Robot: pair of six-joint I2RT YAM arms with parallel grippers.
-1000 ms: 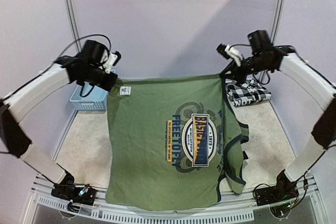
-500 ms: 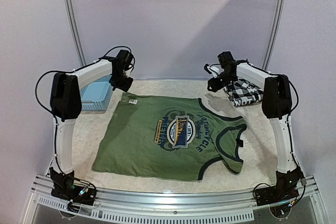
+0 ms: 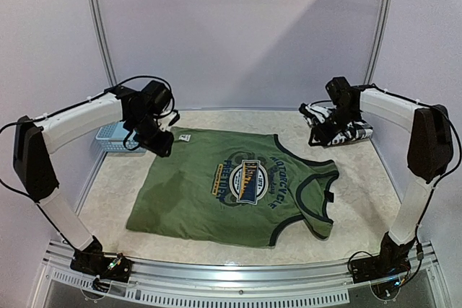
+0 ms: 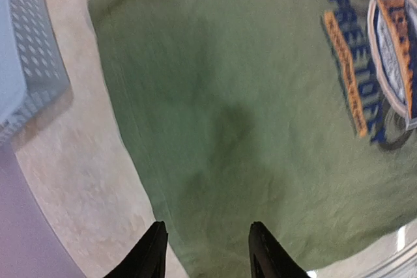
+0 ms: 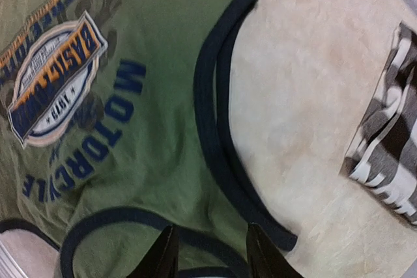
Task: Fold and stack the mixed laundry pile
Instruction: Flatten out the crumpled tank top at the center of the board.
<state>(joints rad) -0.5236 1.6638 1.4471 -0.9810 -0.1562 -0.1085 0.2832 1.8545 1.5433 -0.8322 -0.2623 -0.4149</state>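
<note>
The olive-green sleeveless shirt [image 3: 216, 192] lies spread flat on the table, emblem [image 3: 245, 180] up. It fills the left wrist view [image 4: 260, 128] and the right wrist view [image 5: 130, 128]. The folded black-and-white checked shirt [image 3: 345, 129] sits at the far right and shows in the right wrist view [image 5: 391, 154]. My left gripper [image 3: 163, 148] hovers open over the green shirt's left side, nothing between its fingers [image 4: 155, 255]. My right gripper [image 3: 320, 136] hangs open and empty next to the checked shirt, above the green shirt's dark-trimmed strap [image 5: 215, 135].
A light blue lattice basket [image 3: 108, 137] stands at the far left by the wall, also at the left wrist view's edge [image 4: 26, 63]. Bare beige tabletop [image 3: 361, 178] surrounds the green shirt. The metal front rail [image 3: 231, 286] runs along the near edge.
The green shirt, held stretched in the air by both grippers a second ago, now lies flat. Both grippers have let go; the left drew back and the right moved toward the checked shirt.
</note>
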